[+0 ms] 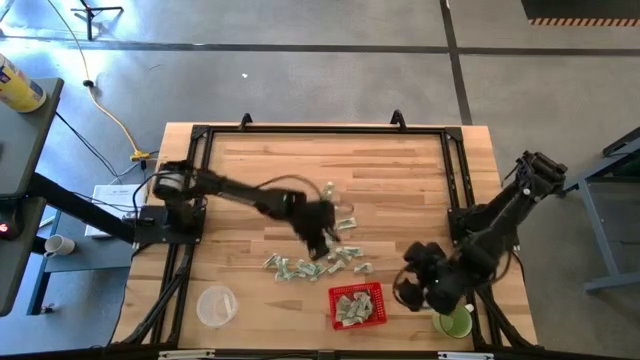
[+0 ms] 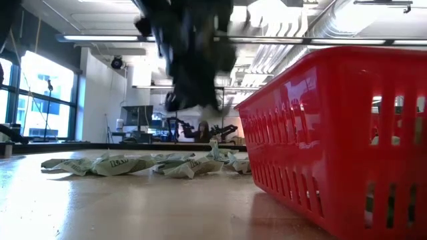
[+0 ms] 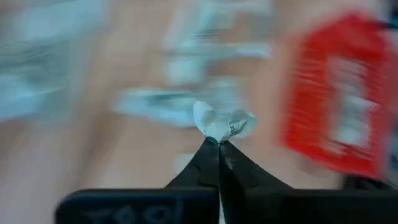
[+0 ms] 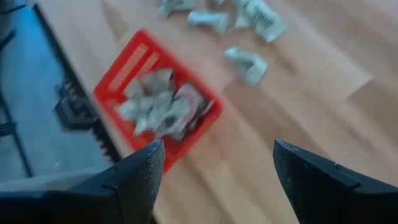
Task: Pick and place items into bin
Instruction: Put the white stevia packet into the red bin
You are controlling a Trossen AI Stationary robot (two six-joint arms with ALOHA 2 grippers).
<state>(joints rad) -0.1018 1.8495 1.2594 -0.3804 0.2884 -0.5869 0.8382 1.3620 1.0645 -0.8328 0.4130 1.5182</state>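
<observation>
Left wrist view shows your left hand (image 3: 219,144) pinched shut on one crinkly pale green-and-white wrapped piece (image 3: 222,122) by its twisted end, above the bench; it looks light and soft, so keep that edge grip toward the red mesh plastic basket (image 3: 339,93).

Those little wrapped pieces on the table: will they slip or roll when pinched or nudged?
The wrapped pieces look crinkly and flat, so probably won't roll. The left gripper is shut on one wrapped piece by its edge alone, suggesting they're light. A nudge would likely scatter them.
</observation>
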